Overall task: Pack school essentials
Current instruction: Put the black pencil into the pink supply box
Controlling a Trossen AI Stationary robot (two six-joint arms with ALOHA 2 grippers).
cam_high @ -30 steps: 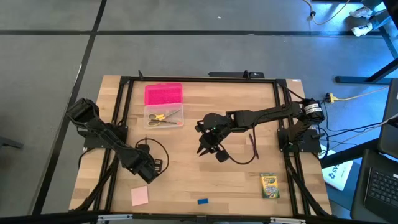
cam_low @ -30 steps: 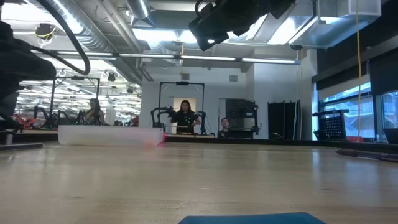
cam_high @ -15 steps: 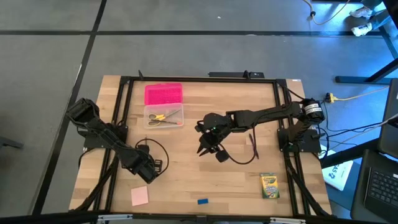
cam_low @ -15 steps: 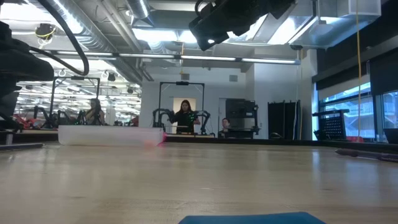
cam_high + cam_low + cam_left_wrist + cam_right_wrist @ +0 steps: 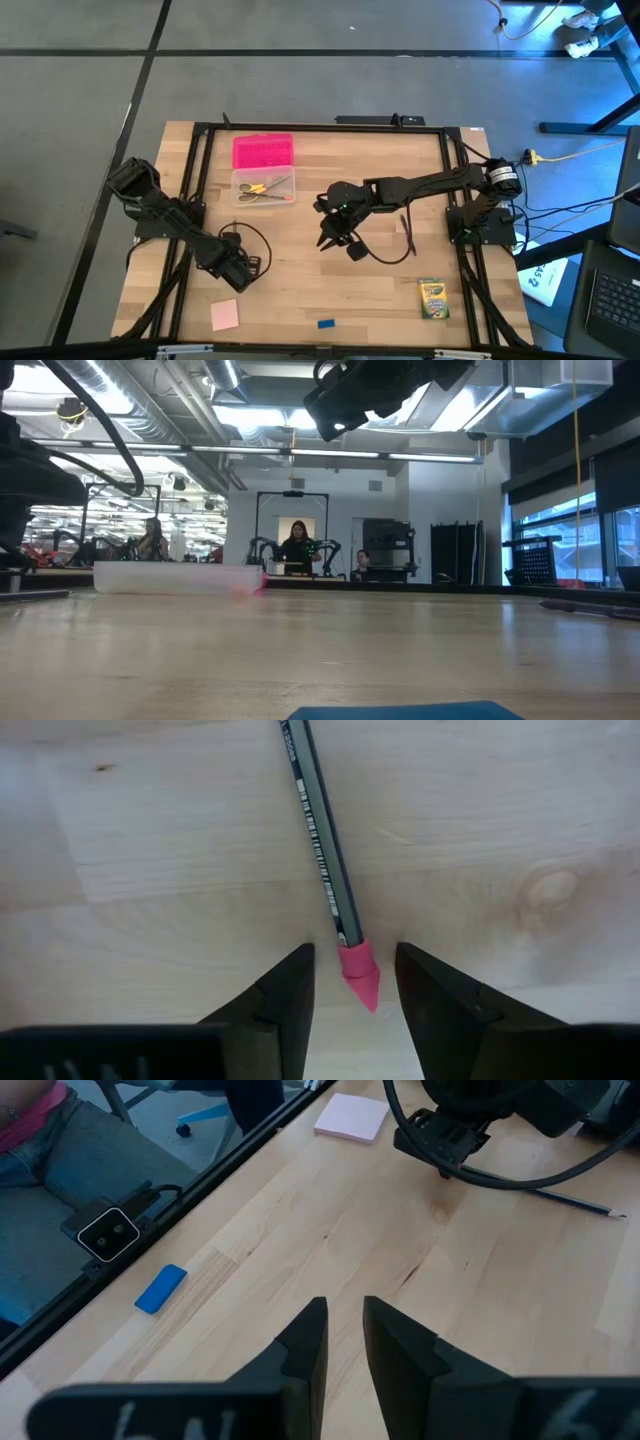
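Note:
A grey pencil (image 5: 320, 850) with a pink eraser cap (image 5: 360, 975) lies flat on the table. My left gripper (image 5: 355, 980) is open and low over the table's near left, one finger on each side of the eraser cap without touching it; it also shows in the high view (image 5: 238, 268). My right gripper (image 5: 335, 238) hangs above the table's middle, open only a narrow gap and empty (image 5: 343, 1315). The pink notepad (image 5: 224, 315), blue eraser (image 5: 326, 323) and crayon box (image 5: 433, 298) lie near the front edge. Yellow-handled scissors (image 5: 262, 188) lie in the clear box.
The clear box (image 5: 263, 189) stands at the far left, with its pink lid (image 5: 263, 152) lying behind it. A thin dark pen (image 5: 408, 235) lies right of my right gripper. Black frame rails (image 5: 190, 200) run along the table's sides. Bare wood lies between the grippers.
My left arm has sunk a little over the pencil; its cable shows in a slightly different place in the low view. My right arm has kept still, and nothing on the table has moved.

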